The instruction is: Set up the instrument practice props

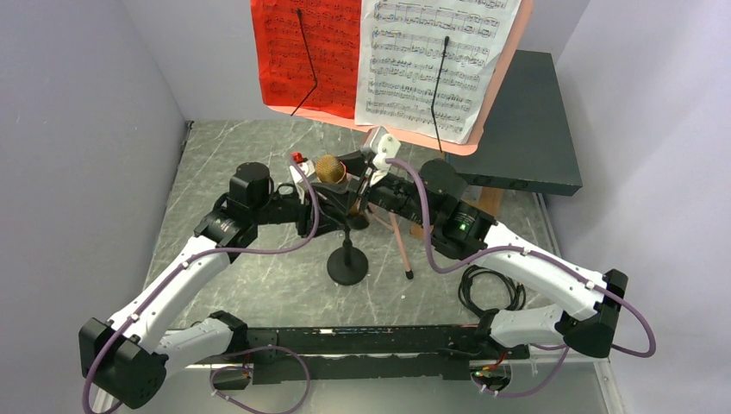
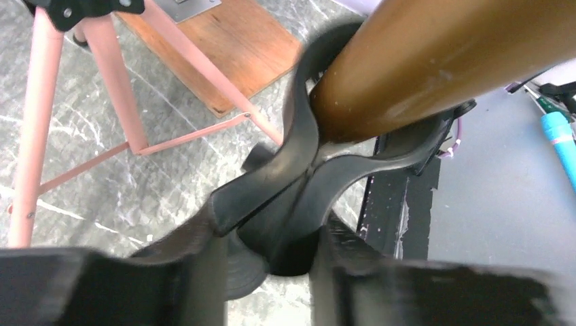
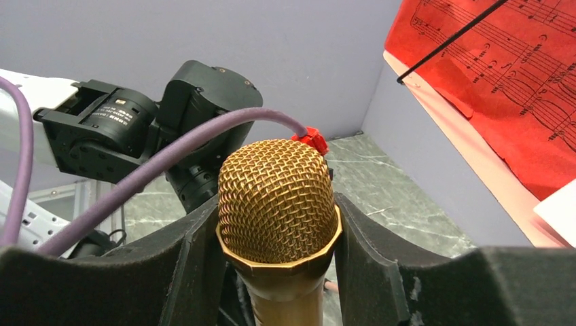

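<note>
Gold microphone (image 3: 277, 197), clamped in right claw (image 3: 277, 227), touches the mic stand clip's (image 2: 299, 180) edge.

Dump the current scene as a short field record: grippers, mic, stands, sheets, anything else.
left gripper: shut on mic stand at its clip
right gripper: shut on microphone at its head
microphone: gold, body lying in the clip; fully seated or not, cannot tell
mic stand: upright on its round base
music stand: standing on its tripod legs
sheets: red sheet left, white sheet right, both on the music stand
other: dark box back right; cable coil
</note>
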Action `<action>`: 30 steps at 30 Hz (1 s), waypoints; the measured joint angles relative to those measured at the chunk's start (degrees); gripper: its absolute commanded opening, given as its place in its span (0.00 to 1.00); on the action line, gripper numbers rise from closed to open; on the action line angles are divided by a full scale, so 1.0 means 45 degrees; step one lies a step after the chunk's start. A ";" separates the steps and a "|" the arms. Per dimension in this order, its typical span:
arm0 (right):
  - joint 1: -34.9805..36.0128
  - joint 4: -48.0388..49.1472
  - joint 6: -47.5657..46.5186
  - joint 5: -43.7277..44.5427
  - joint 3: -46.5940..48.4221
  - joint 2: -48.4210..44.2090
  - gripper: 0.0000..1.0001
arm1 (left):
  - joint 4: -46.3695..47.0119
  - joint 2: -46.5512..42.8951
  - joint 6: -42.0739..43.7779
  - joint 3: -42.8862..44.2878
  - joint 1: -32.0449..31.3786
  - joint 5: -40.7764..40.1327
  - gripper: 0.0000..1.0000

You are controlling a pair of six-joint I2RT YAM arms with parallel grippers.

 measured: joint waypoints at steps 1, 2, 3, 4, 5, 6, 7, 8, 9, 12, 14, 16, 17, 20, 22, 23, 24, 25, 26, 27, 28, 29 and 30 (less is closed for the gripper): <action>0.0000 -0.0010 0.0039 -0.0044 -0.0019 -0.0010 0.00 | 0.0015 0.0000 0.0102 0.0000 -0.0010 -0.0044 0.03; 0.0000 -0.0010 0.0034 -0.0034 -0.0049 -0.0010 0.00 | -0.0092 0.0005 0.0068 0.0000 -0.0005 -0.0073 0.00; 0.0000 -0.0015 0.0034 -0.0044 -0.0083 -0.0010 0.00 | -0.0170 0.0024 0.0117 -0.0010 0.0058 -0.0170 0.00; 0.0005 -0.0029 0.0029 -0.0039 -0.0117 -0.0010 0.00 | -0.0379 0.0034 0.0112 -0.0010 0.0063 -0.0248 0.00; 0.0000 -0.0010 0.0228 0.0029 -0.0151 -0.0015 0.00 | -0.0393 0.0024 0.0126 -0.0063 0.0117 -0.0253 0.00; 0.0000 0.0000 0.0126 -0.0039 -0.0155 -0.0039 0.00 | -0.0340 0.0024 0.0141 -0.0063 0.0107 -0.0325 0.00; -0.0005 0.0005 0.0112 -0.0034 -0.0165 -0.0039 0.00 | -0.0291 0.0024 0.0121 -0.0063 0.0107 -0.0282 0.00; 0.0000 0.0005 0.0073 -0.0039 -0.0180 -0.0063 0.00 | -0.0272 -0.0005 0.0112 -0.0063 0.0107 -0.0272 0.00; -0.0010 0.0015 0.0049 -0.0029 -0.0204 -0.0063 0.00 | -0.0253 -0.0029 0.0112 -0.0063 0.0107 -0.0272 0.00; -0.0019 0.0034 0.0039 -0.0029 -0.0223 -0.0073 0.00 | -0.0253 -0.0083 0.0112 -0.0063 0.0102 -0.0262 0.13; -0.0019 0.0039 0.0034 -0.0024 -0.0228 -0.0073 0.00 | -0.0253 -0.0087 0.0131 -0.0063 0.0097 -0.0238 0.30; -0.0019 0.0063 0.0024 0.0087 -0.0272 -0.0097 0.00 | -0.0277 -0.0087 0.0107 -0.0063 0.0097 -0.0204 0.50; -0.0019 0.0141 0.0024 0.0136 -0.0335 -0.0141 0.00 | -0.0272 -0.0087 0.0146 -0.0063 0.0097 -0.0170 0.64; -0.0019 0.0330 0.0039 0.0238 -0.0554 -0.0296 0.00 | -0.0199 -0.0087 0.0087 -0.0063 0.0097 0.0102 0.82; -0.0019 0.0437 0.0073 0.0398 -0.0651 -0.0355 0.00 | -0.0087 -0.0107 0.0053 -0.0063 0.0092 0.0345 0.83; -0.0019 0.0466 0.0092 0.0461 -0.0665 -0.0364 0.00 | -0.0029 -0.0117 0.0024 -0.0068 0.0083 0.0452 0.83; -0.0019 0.0476 0.0131 0.0505 -0.0665 -0.0359 0.00 | 0.0029 -0.0151 0.0005 -0.0068 0.0083 0.0525 0.83; -0.0024 0.0486 0.0170 0.0554 -0.0665 -0.0364 0.00 | 0.0068 -0.0180 0.0000 -0.0068 0.0083 0.0583 0.83; -0.0029 0.0500 0.0204 0.0612 -0.0665 -0.0359 0.00 | 0.0121 -0.0233 0.0000 -0.0068 0.0083 0.0636 0.83; -0.0029 0.0510 0.0248 0.0656 -0.0665 -0.0364 0.00 | 0.0175 -0.0291 0.0000 -0.0068 0.0083 0.0695 0.83; -0.0029 0.0520 0.0296 0.0695 -0.0665 -0.0364 0.00 | 0.0194 -0.0335 0.0005 -0.0068 0.0083 0.0709 0.84; -0.0029 0.0525 0.0325 0.0743 -0.0665 -0.0364 0.00 | 0.0209 -0.0374 0.0005 -0.0068 0.0083 0.0724 0.84; -0.0034 0.0529 0.0340 0.0758 -0.0665 -0.0359 0.00 | 0.0214 -0.0423 0.0005 -0.0068 0.0083 0.0724 0.85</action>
